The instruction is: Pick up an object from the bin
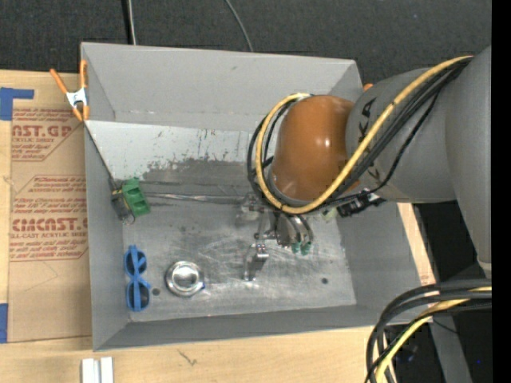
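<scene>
Silver round cup (184, 278): sitting free on the bin (215, 78) floor, towards the lower-left corner.
Gripper (255, 259): down low over bare, scuffed floor just right of the bin's middle, well apart from the cup.
Grip: can't tell whether it's spread or pressed together.
Orange wrist cover (307, 154): looming right above the gripper, cables looped round it.
Blue plastic piece (136, 279): just left of the cup, along the left wall.
Green block (132, 198): further up that left wall.

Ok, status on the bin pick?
Gripper low over bin floor, centre-right. Silver cap nearest, apart, leftward. Green block, blue piece far left, neither in the way.
</scene>
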Controlling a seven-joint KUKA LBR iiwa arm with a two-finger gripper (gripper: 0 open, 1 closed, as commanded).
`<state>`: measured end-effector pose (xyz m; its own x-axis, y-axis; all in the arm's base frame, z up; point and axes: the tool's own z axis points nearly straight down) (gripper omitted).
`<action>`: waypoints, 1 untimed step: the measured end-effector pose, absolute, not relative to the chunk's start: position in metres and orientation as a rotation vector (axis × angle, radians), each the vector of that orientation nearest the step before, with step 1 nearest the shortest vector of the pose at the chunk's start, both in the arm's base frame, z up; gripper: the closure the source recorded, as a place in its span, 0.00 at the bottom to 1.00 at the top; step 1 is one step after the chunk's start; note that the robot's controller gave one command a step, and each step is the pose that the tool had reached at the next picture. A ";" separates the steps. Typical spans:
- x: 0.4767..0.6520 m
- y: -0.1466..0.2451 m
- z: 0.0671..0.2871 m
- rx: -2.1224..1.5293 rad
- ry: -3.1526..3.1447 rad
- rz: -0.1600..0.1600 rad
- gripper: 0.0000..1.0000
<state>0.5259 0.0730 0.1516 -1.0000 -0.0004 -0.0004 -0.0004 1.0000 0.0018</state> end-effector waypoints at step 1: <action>0.521 0.134 0.076 -0.136 3.136 0.003 0.00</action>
